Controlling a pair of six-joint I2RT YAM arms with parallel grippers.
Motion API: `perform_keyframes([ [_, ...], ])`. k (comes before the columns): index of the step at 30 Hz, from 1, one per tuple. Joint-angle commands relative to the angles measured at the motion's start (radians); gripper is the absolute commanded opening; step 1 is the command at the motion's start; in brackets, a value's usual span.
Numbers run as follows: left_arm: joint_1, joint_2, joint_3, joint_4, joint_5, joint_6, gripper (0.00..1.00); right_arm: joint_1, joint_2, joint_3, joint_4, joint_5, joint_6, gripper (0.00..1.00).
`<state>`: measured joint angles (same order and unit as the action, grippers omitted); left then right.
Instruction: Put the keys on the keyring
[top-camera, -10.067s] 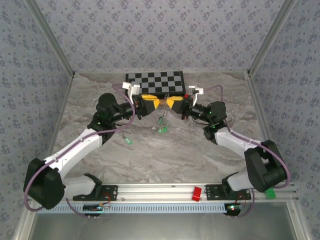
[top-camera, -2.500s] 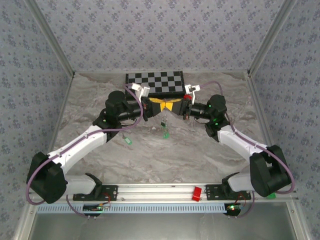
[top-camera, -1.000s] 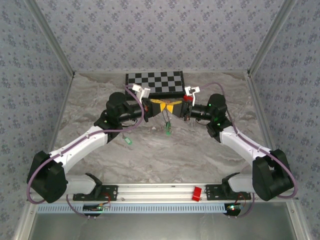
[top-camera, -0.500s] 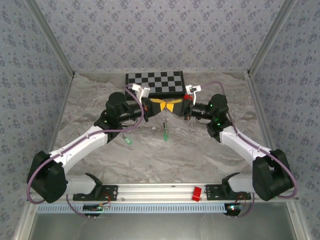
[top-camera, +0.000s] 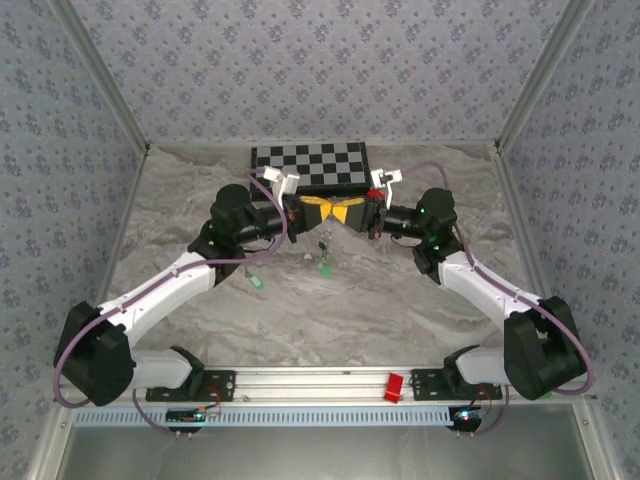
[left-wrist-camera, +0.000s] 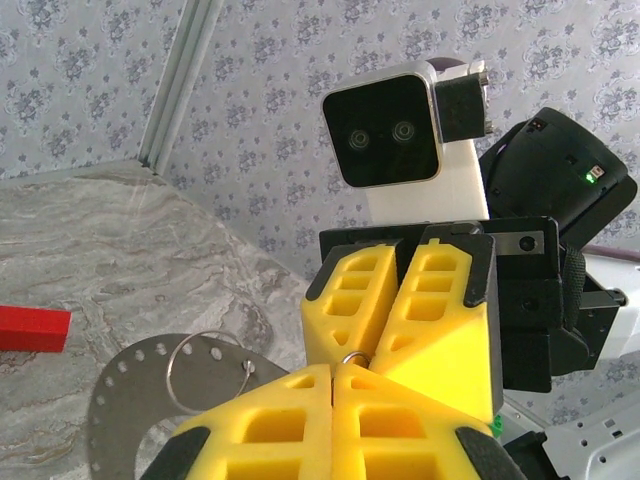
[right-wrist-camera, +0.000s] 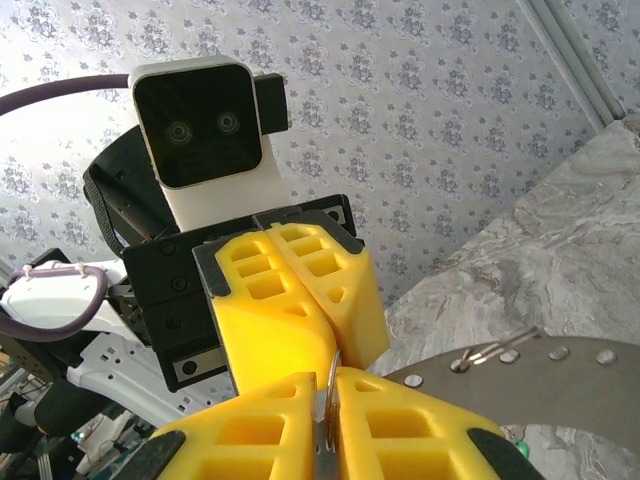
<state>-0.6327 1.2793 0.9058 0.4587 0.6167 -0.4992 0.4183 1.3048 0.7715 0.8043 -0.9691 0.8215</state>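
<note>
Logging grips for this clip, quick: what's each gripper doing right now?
Left gripper: closed, pinching the keyring.
Right gripper: closing on the same keyring.

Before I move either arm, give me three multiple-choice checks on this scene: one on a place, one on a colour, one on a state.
1. Where do the left gripper and the right gripper meet?
A. Just in front of the checkerboard
B. Over the near rail
C. Against the left wall

2. What colour is the head of the key lying alone on the marble?
A. Red
B. Green
C. Blue

3. How do the left gripper's jaws stand?
A. Wide open
B. Half open
C. Shut

Answers:
1 A: the top view shows the yellow fingertips tip to tip right below the board's near edge.
2 B: its head shows bright green against the grey marble.
3 C: in the left wrist view its own fingers lie pressed together with no gap.
</note>
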Motion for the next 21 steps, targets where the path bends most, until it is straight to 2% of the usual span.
perform_keyframes([
  [1, -0.009, 0.001, 0.001, 0.039, 0.017, -0.013, 0.0, 0.0, 0.004, 0.039, -0.007, -0.011, -0.015, 0.12],
  [7, -0.013, 0.002, -0.001, 0.043, 0.019, -0.013, 0.0, 0.002, 0.011, 0.04, -0.015, -0.008, -0.019, 0.06],
  [9, -0.013, 0.002, -0.002, 0.041, 0.019, -0.013, 0.0, 0.0, 0.011, 0.04, -0.017, -0.007, -0.019, 0.0],
  [13, -0.014, -0.001, 0.001, 0.036, 0.025, -0.009, 0.0, -0.003, 0.007, 0.042, -0.052, 0.001, -0.039, 0.0],
  [19, -0.012, -0.011, 0.001, 0.009, 0.001, 0.004, 0.01, 0.004, -0.028, 0.051, -0.211, 0.025, -0.174, 0.0],
  [21, -0.005, -0.016, 0.001, -0.015, -0.016, 0.007, 0.29, 0.006, -0.052, 0.045, -0.256, 0.049, -0.226, 0.0],
])
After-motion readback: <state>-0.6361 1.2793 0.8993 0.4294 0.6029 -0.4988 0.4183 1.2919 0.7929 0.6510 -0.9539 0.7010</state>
